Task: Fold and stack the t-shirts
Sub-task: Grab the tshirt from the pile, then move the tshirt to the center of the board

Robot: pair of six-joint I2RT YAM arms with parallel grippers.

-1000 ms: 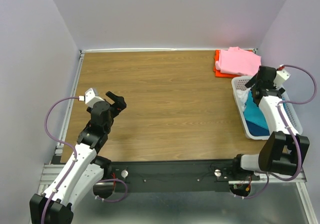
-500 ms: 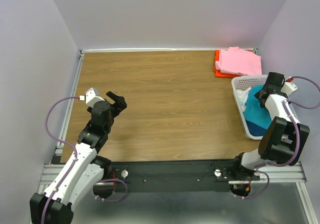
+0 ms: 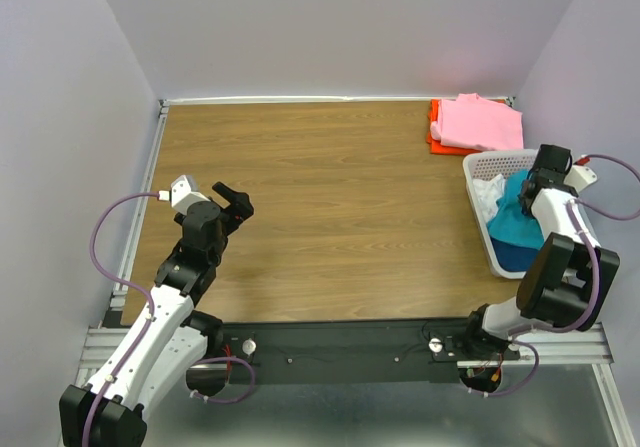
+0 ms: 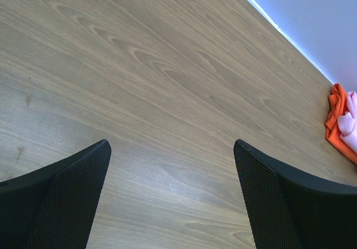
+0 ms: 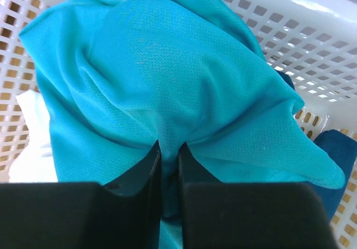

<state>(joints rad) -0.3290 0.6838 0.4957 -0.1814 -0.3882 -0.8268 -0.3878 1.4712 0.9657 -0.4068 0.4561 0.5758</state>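
Note:
A teal t-shirt lies bunched in the white lattice basket at the table's right edge, also seen as the teal t-shirt from above. My right gripper is shut on a fold of it, cloth pinched between the jaws. White cloth and a dark blue t-shirt lie under it. A pink t-shirt sits folded on an orange-red one at the far right corner. My left gripper hangs open over bare wood on the left.
The basket's wall rises close behind and to the right of the teal cloth. The wooden table is edged by a metal rail, with lilac walls on three sides. The orange-red shirt's edge shows at the far right of the left wrist view.
My right gripper reached down into the basket and closed from wide open onto the teal t-shirt. The left arm has not moved.

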